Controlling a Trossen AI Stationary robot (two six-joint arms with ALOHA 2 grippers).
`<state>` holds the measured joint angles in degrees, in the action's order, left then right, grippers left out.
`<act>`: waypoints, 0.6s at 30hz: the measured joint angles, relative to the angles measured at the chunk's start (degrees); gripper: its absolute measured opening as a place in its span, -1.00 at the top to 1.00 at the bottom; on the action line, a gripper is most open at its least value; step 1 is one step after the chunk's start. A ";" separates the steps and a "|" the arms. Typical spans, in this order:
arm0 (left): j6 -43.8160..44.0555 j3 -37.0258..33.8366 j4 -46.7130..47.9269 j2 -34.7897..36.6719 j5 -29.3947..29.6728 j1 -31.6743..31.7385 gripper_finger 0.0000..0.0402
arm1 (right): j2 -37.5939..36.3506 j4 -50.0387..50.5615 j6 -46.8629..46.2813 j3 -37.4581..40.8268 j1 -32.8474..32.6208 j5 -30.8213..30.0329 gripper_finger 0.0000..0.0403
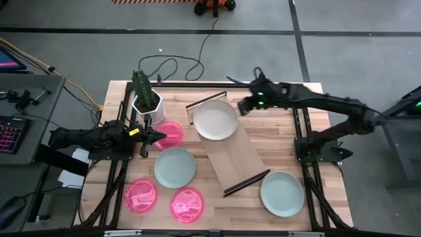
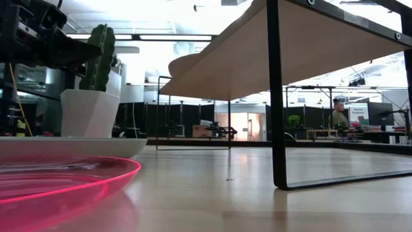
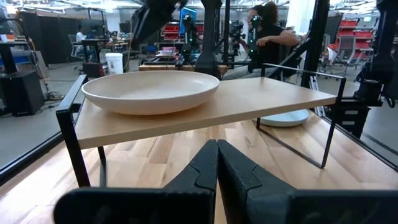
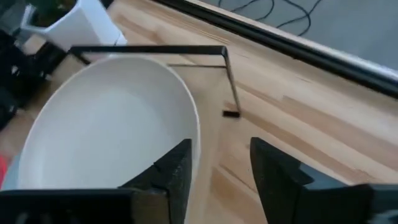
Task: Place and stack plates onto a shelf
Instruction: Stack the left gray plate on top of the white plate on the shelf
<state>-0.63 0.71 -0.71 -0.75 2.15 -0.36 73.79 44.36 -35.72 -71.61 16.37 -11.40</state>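
The white plate (image 1: 216, 120) rests on its base on the far-left end of the light-wood shelf (image 1: 243, 155); it also shows in the left wrist view (image 3: 152, 92) and the right wrist view (image 4: 106, 124). My right gripper (image 4: 221, 168) is open and hovers just off the plate's far-right rim (image 1: 242, 105). My left gripper (image 3: 217, 163) is shut and empty, raised above the near-left edge of a pink plate (image 1: 171, 135). Two more pink plates (image 1: 141, 195) (image 1: 187, 203) and two sage plates (image 1: 174, 166) (image 1: 281, 193) lie flat on the table.
A white pot with a cactus (image 1: 146, 99) stands at the far left, close to my left gripper and the shelf's far bracket (image 4: 186, 50). The shelf lies diagonally across the table's middle. A person (image 3: 267, 34) sits in the room beyond the table.
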 joint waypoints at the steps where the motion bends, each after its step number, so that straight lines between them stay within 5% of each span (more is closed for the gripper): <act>1: -0.02 0.00 0.02 0.00 0.02 0.00 1.00 | -1.94 2.19 0.41 0.03 -0.41 -0.75 0.27; 11: -0.01 0.00 0.02 0.02 0.00 0.00 1.00 | -22.88 3.79 -10.38 16.23 -7.42 -4.07 0.27; 18: -0.02 0.00 -0.01 0.01 0.44 0.00 1.00 | -33.64 -21.99 -14.57 33.48 -14.46 -4.29 0.27</act>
<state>-0.64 0.71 -0.71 -0.74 2.60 -0.36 40.15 22.37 -50.29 -38.13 1.91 -15.69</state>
